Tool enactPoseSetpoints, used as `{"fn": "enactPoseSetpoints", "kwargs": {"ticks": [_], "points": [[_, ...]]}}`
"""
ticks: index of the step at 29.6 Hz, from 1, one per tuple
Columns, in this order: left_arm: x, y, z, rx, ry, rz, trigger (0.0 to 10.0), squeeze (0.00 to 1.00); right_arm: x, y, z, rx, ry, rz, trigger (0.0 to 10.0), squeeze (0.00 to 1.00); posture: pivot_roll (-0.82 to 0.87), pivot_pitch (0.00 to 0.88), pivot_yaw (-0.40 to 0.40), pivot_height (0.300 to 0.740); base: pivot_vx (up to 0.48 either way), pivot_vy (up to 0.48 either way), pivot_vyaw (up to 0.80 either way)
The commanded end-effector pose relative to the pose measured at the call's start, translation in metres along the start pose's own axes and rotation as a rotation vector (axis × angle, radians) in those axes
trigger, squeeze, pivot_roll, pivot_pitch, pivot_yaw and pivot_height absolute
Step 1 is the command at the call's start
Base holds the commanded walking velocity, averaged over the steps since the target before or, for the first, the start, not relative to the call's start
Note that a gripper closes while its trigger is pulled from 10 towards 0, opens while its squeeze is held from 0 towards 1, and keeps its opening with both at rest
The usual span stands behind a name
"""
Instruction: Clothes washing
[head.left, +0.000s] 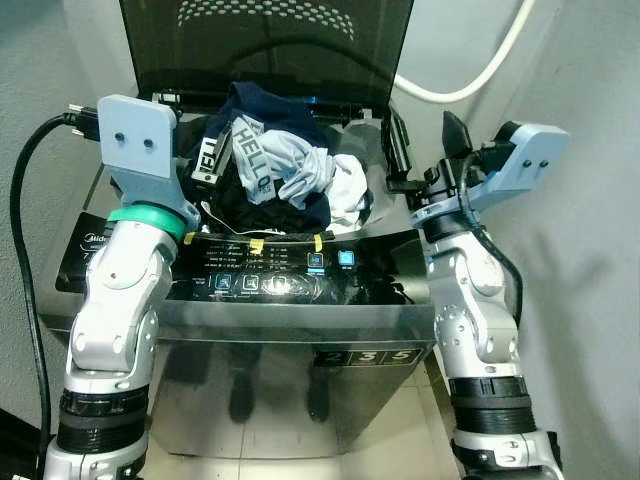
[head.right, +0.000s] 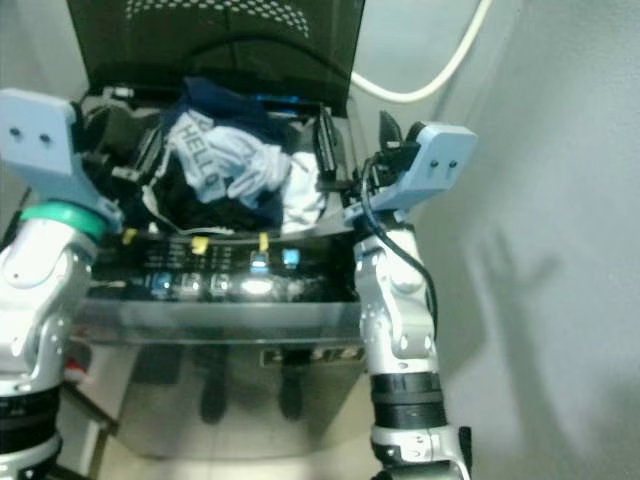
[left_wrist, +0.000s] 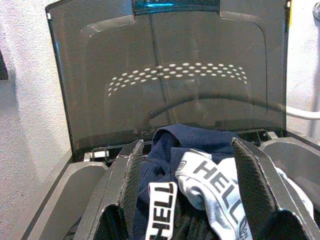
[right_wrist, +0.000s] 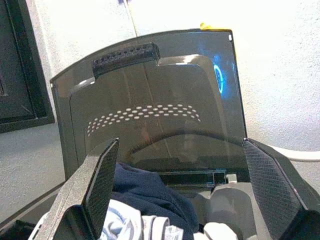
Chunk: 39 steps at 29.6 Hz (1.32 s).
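- The clothes (head.left: 270, 175) are heaped in the mouth of the top-loader, a dark navy piece at the back, a light grey one with "HELL" lettering on top and something white toward 3 o'clock. The pile sits above the rim rather than down in the drum, so I'd call the loading only half done.
- The washing machine (head.left: 290, 310) is right in front of me, with its smoked lid (head.left: 265, 45) standing straight up at 12 o'clock. That has to come down before anything runs.
- The control panel (head.left: 280, 275) along the front edge has a few buttons glowing blue, so it looks powered. I can't tell if a cycle is picked.
- My left gripper (left_wrist: 185, 185) hovers over the 9 o'clock side of the opening, fingers spread wide with the grey garment showing between them, not pinching anything.
- My right gripper (right_wrist: 180, 185) is at the 3 o'clock edge of the tub, fingers also splayed apart and holding nothing, pointed at the lid.
- A white hose (head.left: 470, 75) curves along the wall at 1 o'clock, well away from both arms.
- My guess at what's left: push the pile down, shut the lid, hit start. I don't see any detergent anywhere.
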<state>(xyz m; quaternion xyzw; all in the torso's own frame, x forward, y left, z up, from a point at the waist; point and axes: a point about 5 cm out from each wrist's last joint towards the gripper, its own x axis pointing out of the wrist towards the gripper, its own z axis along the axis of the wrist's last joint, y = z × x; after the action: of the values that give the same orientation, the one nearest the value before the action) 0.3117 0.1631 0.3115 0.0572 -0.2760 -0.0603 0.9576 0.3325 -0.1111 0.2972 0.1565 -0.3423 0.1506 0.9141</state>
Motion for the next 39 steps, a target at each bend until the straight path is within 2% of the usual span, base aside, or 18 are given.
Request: {"fn": "enactPoseSetpoints", "kwargs": {"ticks": [1, 7, 9, 11, 12, 13, 15, 17, 19, 22, 24, 25, 26, 27, 28, 31, 33, 39], "points": [[0.000, -0.001, 0.000, 0.000, -0.006, 0.007, 10.0, 0.00, -0.004, -0.002, -0.005, 0.007, 0.027, -0.013, 10.0, 0.00, 0.08, 0.064, -0.029, 0.740, 0.000, 0.000, 0.00], [-0.001, -0.008, 0.001, -0.015, -0.010, 0.019, 10.0, 0.00, -0.008, 0.003, -0.003, 0.021, 0.022, 0.041, 10.0, 0.00, 0.08, 0.084, -0.051, 0.740, 0.000, 0.000, 0.00], [-0.002, -0.017, 0.000, -0.039, 0.004, -0.033, 10.0, 0.00, -0.006, 0.005, -0.002, 0.014, 0.024, 0.047, 10.0, 0.00, 0.08, 0.079, -0.050, 0.740, 0.000, 0.000, 0.00], [-0.002, -0.017, 0.000, -0.039, 0.004, -0.033, 10.0, 0.00, -0.006, 0.005, -0.002, 0.014, 0.024, 0.047, 10.0, 0.00, 0.08, 0.079, -0.050, 0.740, 0.000, 0.000, 0.00], [-0.005, -0.023, -0.005, -0.088, 0.054, -0.076, 10.0, 0.00, -0.005, 0.006, -0.001, 0.002, 0.019, 0.058, 10.0, 0.00, 0.08, 0.074, -0.049, 0.740, 0.000, 0.000, 0.00], [-0.005, -0.023, -0.005, -0.088, 0.054, -0.076, 10.0, 0.00, -0.005, 0.006, -0.001, 0.002, 0.019, 0.058, 10.0, 0.00, 0.08, 0.074, -0.049, 0.740, 0.000, 0.000, 0.00], [-0.012, -0.024, -0.019, -0.145, 0.199, -0.142, 10.0, 0.00, -0.003, 0.005, 0.001, -0.013, 0.009, 0.060, 10.0, 0.00, 0.09, 0.083, -0.050, 0.740, 0.000, 0.000, 0.00], [-0.012, -0.024, -0.019, -0.145, 0.199, -0.142, 10.0, 0.00, -0.003, 0.005, 0.001, -0.013, 0.009, 0.060, 10.0, 0.00, 0.09, 0.083, -0.050, 0.740, 0.000, 0.000, 0.00], [-0.018, -0.013, -0.028, -0.039, 0.275, -0.202, 10.0, 0.00, -0.002, 0.005, 0.001, -0.015, 0.008, 0.058, 10.0, 0.00, 0.09, 0.079, -0.044, 0.740, 0.000, 0.000, 0.00], [-0.018, -0.008, -0.030, -0.004, 0.302, -0.214, 10.0, 0.00, -0.003, 0.006, 0.001, -0.015, 0.009, 0.061, 10.0, 0.00, 0.09, 0.078, -0.039, 0.740, 0.000, 0.000, 0.00], [-0.011, 0.008, -0.038, -0.080, 0.380, -0.129, 10.0, 0.00, -0.004, 0.004, 0.001, -0.021, 0.011, 0.051, 10.0, 0.00, 0.08, 0.087, -0.035, 0.740, 0.000, 0.000, 0.00], [-0.007, 0.012, -0.039, -0.123, 0.390, -0.101, 10.0, 0.00, -0.004, 0.003, 0.001, -0.022, 0.012, 0.045, 10.0, 0.00, 0.08, 0.087, -0.035, 0.740, 0.000, 0.000, 0.00], [-0.007, 0.012, -0.039, -0.123, 0.390, -0.101, 10.0, 0.00, -0.004, 0.003, 0.001, -0.022, 0.012, 0.045, 10.0, 0.00, 0.08, 0.087, -0.035, 0.740, 0.000, 0.000, 0.00], [-0.001, 0.022, -0.036, -0.209, 0.377, -0.044, 10.0, 0.00, -0.004, 0.003, 0.003, -0.028, 0.008, 0.050, 10.0, 0.00, 0.07, 0.077, -0.022, 0.740, 0.000, 0.000, 0.00], [-0.001, 0.022, -0.036, -0.209, 0.377, -0.044, 10.0, 0.00, -0.004, 0.003, 0.003, -0.028, 0.008, 0.050, 10.0, 0.00, 0.07, 0.077, -0.022, 0.740, 0.000, 0.000, 0.00], [0.003, 0.040, -0.037, -0.296, 0.391, 0.032, 10.0, 0.00, -0.006, 0.003, 0.004, -0.037, 0.000, 0.048, 10.0, 0.00, 0.07, 0.077, -0.014, 0.740, 0.000, 0.000, 0.00], [0.008, 0.048, -0.044, -0.251, 0.428, 0.036, 10.0, 0.00, -0.006, 0.000, 0.005, -0.031, 0.001, 0.028, 10.0, 0.00, 0.08, 0.091, -0.024, 0.740, 0.000, 0.000, 0.00], [0.028, 0.050, -0.063, -0.328, 0.491, -0.012, 10.0, 0.00, -0.004, 0.004, 0.002, -0.014, 0.012, 0.051, 10.0, 0.00, 0.09, 0.097, -0.044, 0.740, 0.000, 0.000, 0.00]]}}
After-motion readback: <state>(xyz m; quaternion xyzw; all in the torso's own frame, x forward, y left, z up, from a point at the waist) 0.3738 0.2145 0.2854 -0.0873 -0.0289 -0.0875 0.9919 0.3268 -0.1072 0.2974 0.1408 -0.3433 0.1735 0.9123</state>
